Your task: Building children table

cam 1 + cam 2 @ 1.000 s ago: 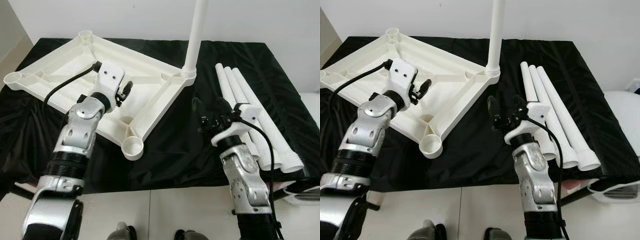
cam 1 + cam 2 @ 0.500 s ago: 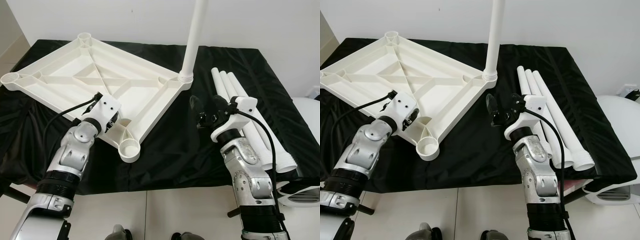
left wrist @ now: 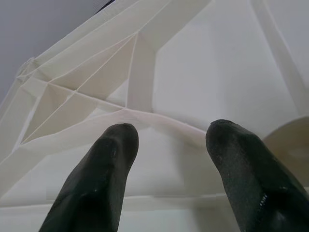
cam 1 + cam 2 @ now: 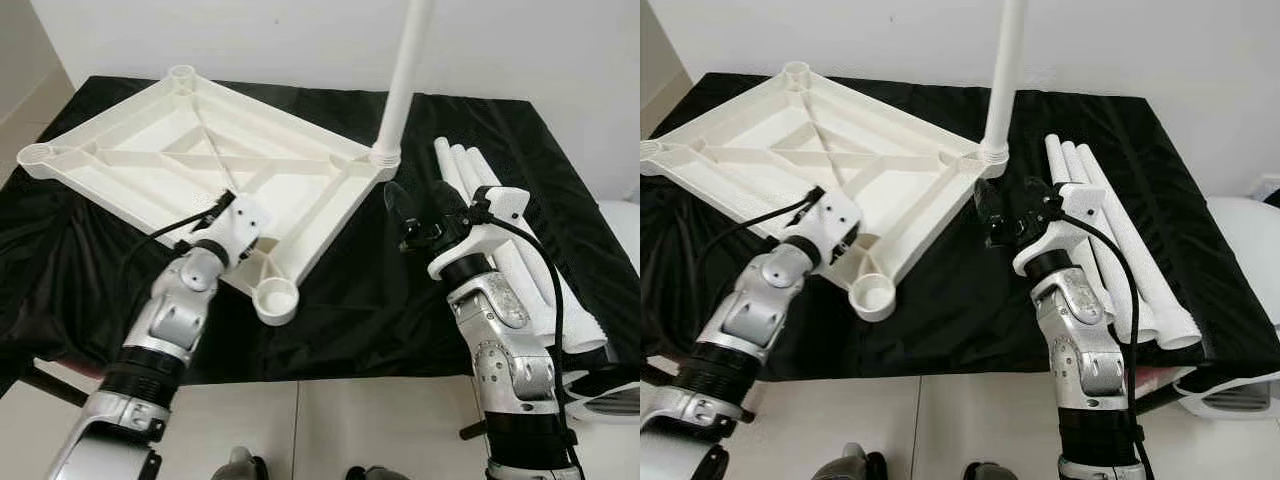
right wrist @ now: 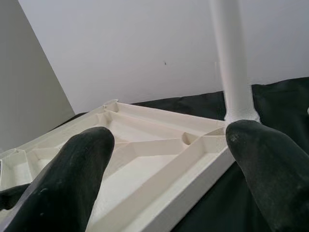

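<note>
The white plastic tabletop (image 4: pixel 150 165) lies upside down on a black cloth, ribs up. One white leg (image 4: pixel 404 80) stands upright in its right corner socket. The front corner socket (image 4: pixel 277 298) stands open. Three loose white legs (image 4: pixel 530 270) lie side by side on the right. My left gripper (image 4: pixel 252 232) is at the tabletop's front edge, open, with its fingers (image 3: pixel 108 159) just over the ribbed underside. My right gripper (image 4: pixel 422 202) hovers open above the cloth between the upright leg and the loose legs, holding nothing.
The cloth-covered table (image 4: pixel 350 300) ends just in front of my arms, with tiled floor (image 4: pixel 330 430) below. A white wall runs along the back. A white rounded object (image 4: pixel 612 392) stands low at the right, beside the table.
My left gripper drew back from the middle of the tabletop to its front edge. The right gripper came a little closer to the upright leg's corner. The camera shifted too.
</note>
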Motion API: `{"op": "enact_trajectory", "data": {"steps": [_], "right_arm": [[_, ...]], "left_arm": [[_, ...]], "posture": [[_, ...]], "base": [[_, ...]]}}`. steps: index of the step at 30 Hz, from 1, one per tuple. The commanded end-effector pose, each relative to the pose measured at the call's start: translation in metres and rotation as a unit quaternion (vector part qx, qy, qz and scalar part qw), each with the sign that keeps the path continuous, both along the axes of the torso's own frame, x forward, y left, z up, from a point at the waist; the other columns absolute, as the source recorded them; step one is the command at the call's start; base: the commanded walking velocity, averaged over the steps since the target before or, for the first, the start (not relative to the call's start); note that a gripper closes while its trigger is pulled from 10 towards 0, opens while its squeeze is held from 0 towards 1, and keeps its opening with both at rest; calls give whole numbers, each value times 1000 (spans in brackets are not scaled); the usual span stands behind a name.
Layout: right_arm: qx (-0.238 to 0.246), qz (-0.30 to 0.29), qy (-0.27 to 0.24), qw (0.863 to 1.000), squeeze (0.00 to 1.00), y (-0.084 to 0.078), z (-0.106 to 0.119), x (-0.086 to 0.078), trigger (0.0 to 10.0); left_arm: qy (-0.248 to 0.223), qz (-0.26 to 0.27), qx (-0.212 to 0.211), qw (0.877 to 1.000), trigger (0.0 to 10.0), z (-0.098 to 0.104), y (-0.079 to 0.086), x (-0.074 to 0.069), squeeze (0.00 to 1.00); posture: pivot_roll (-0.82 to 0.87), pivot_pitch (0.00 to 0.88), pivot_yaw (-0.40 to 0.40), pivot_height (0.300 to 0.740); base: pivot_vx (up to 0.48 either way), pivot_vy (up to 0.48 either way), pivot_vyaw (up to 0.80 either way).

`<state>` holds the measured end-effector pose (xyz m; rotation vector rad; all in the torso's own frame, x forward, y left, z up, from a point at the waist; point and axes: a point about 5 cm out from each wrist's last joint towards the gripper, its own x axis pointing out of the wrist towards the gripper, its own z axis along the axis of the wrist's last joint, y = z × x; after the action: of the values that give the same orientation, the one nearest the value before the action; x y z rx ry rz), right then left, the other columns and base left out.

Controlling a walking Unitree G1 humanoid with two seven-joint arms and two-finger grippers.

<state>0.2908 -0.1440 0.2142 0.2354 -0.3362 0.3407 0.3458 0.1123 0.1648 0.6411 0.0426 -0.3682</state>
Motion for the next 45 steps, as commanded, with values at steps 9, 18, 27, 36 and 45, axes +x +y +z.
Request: {"op": "enact_trajectory", "data": {"steps": [9, 18, 27, 36, 45], "right_arm": [[1, -1, -5, 1000, 0, -1, 2, -5, 10000], [2, -2, -8, 1000, 0, -1, 2, -5, 10000], [2, 2, -5, 1000, 0, -1, 1, -5, 10000], [1, 11, -3, 1000, 0, 1, 0, -4, 10000], [-17, 22, -10, 1000, 0, 2, 2, -4, 10000]], "left_arm": [[25, -70, -22, 997, 10000, 1, -47, -3, 0], [6, -76, -30, 997, 10000, 15, -59, 2, 0], [-15, -87, 10, 996, 10000, 38, -19, -3, 0], [25, -169, 51, 984, 10000, 27, -10, -27, 0], [70, -213, 94, 970, 10000, 11, -10, -38, 0]], "posture": [[-79, 112, 15, 740], [-77, 112, 14, 740], [-54, 116, 8, 740], [-39, 117, -2, 740], [-48, 114, -11, 740]], "base": [[0, 0, 0], [0, 0, 0], [0, 0, 0], [0, 0, 0], [0, 0, 0]]}}
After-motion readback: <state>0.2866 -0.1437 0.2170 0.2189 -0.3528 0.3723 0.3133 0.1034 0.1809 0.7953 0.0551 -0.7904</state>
